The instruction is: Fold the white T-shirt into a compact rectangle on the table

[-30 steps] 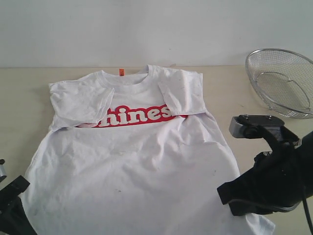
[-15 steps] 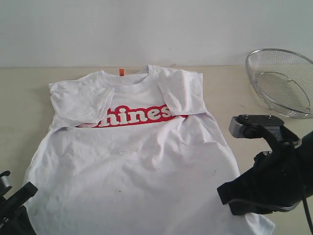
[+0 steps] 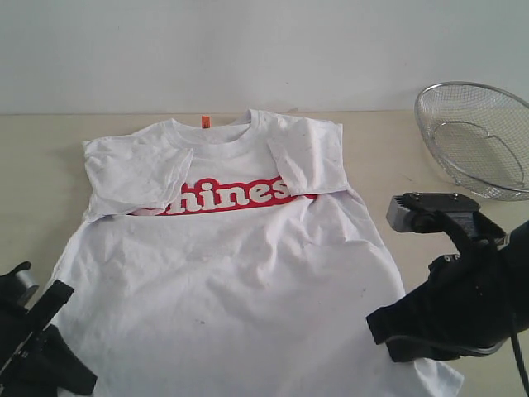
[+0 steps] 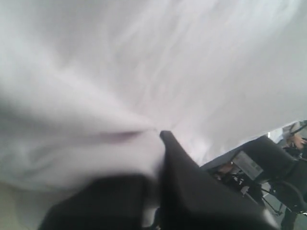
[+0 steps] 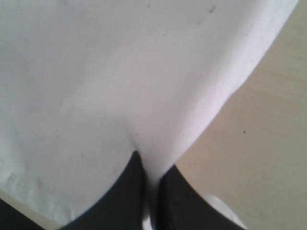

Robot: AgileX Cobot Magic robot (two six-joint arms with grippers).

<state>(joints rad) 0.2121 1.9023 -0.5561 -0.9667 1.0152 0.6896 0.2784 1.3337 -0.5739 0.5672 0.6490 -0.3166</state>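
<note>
Moved: the left claw (image 4: 156, 143) swung in at the near-left hem corner and went from half open to pinched. The right arm, shirt and basket sat right where they were.
Left claw: clamped on a bunched fold of the shirt (image 3: 248, 281) at the near-left corner. In the wrist view the cloth puckered right at the finger.
Right claw (image 5: 152, 189): fingers together with the near-right hem edge nipped between them, bare table just beside it.
Shirt: spread face up on the table (image 3: 33, 157), hem near, collar far. Both sleeves were already folded in over the chest, covering the ends of the red banner (image 3: 231, 196).
Handling: my guess is light, floppy, zero stiffness, so it would sag and drag between the two pinch points. Cotton isn't slippery, so a thin pinch should hold. The hem corners looked like the right spots to grab, but lift them unevenly and the fold goes crooked.
Far end: orange tag (image 3: 204, 122) at the collar, wire basket (image 3: 475, 136) off at far right, well apart from the shirt.
</note>
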